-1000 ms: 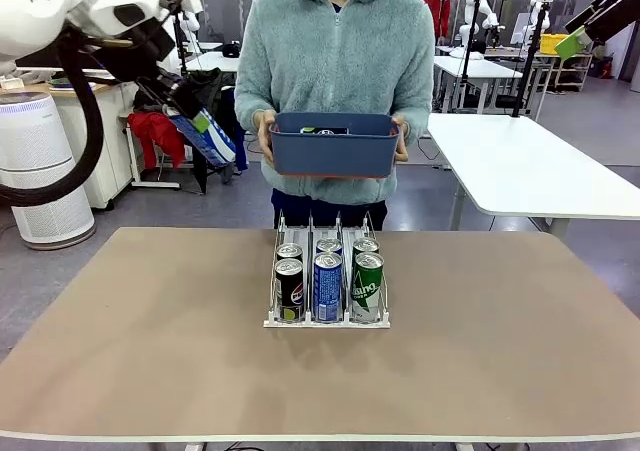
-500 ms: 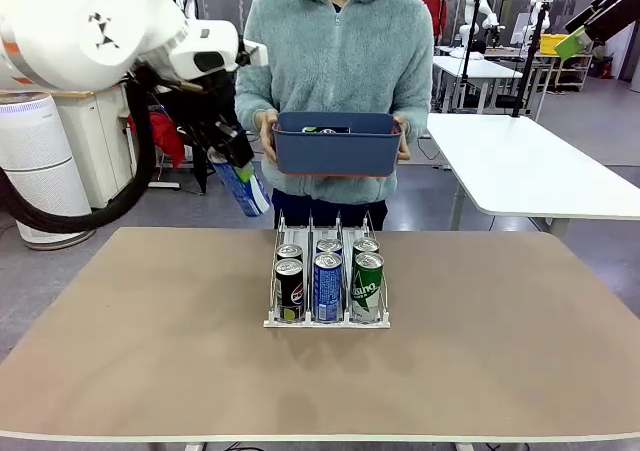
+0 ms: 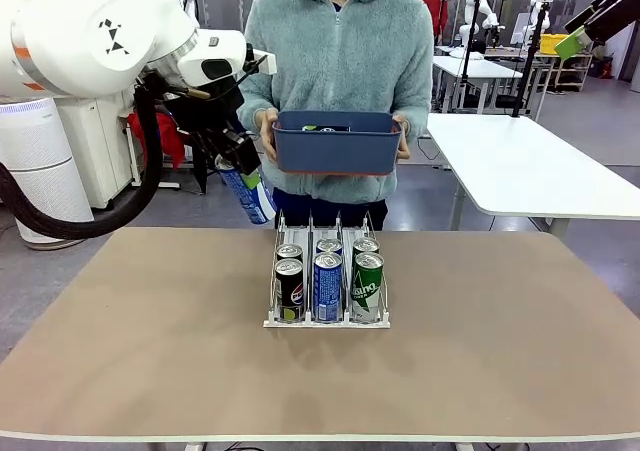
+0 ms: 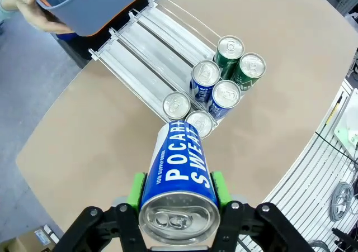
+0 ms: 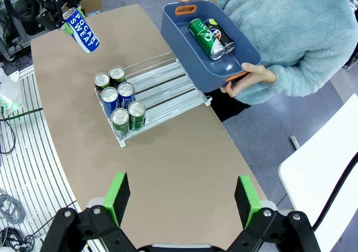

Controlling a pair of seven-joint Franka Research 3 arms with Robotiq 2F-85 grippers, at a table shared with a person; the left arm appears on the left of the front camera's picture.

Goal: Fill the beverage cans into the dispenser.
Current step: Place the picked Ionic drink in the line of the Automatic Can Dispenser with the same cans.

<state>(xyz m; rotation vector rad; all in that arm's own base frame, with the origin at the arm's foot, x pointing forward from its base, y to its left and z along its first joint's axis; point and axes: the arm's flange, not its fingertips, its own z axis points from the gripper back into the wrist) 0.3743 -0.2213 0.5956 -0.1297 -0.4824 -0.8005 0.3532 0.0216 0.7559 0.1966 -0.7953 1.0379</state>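
My left gripper (image 3: 240,174) is shut on a blue-and-white beverage can (image 3: 250,193), tilted, in the air above the table's far edge, left of and behind the dispenser (image 3: 310,229). In the left wrist view the can (image 4: 178,174) sits between the green pads (image 4: 136,190), over the left lane's front cans. The white three-lane dispenser (image 4: 148,45) holds several cans at its front: black (image 3: 290,289), blue (image 3: 328,286), green (image 3: 367,286). My right gripper (image 5: 182,199) is open and empty, high above the table, seen also at the top right (image 3: 580,33).
A person at the far side holds a blue-grey bin (image 3: 335,149) in both hands above the dispenser's back end. In the bin (image 5: 246,53) lie a green can (image 5: 205,37) and a black can (image 5: 219,35). The tan table (image 3: 150,351) is bare around the dispenser.
My left arm has carried the blue-and-white can rightward and a little down, from the far left toward the dispenser's back left. The person and the bin have not moved.
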